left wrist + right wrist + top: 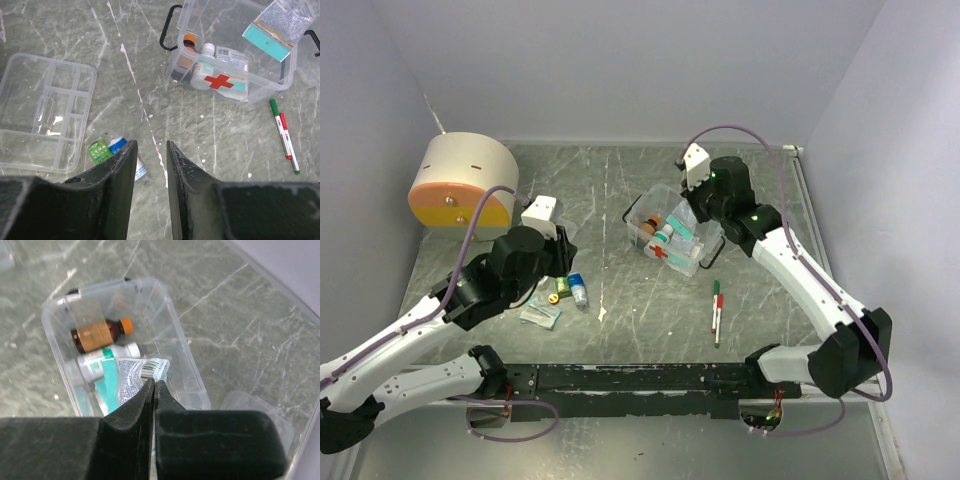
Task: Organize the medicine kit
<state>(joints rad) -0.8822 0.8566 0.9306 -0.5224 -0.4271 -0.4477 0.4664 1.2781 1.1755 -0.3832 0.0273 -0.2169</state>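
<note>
Clamped shut, the right pincer (pixel 154 383) is pinching a flat teal-and-white printed packet (pixel 132 375) above the small clear rectangular plastic medicine kit (pixel 177 335), which is sitting midway along the scratched grey table (pixel 620 180), nearer its far edge. Partly open and empty, the left pincer (pixel 151 147) is hovering near a clear plastic compartment tray (pixel 45 100).

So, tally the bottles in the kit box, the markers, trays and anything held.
Bottles in the medicine kit: 2, amber bottle, white bottle
Markers: 2, green-capped marker, red-capped marker
Compartment tray: 1
Sachet held by the right fingers: 1
Total: 6
</note>
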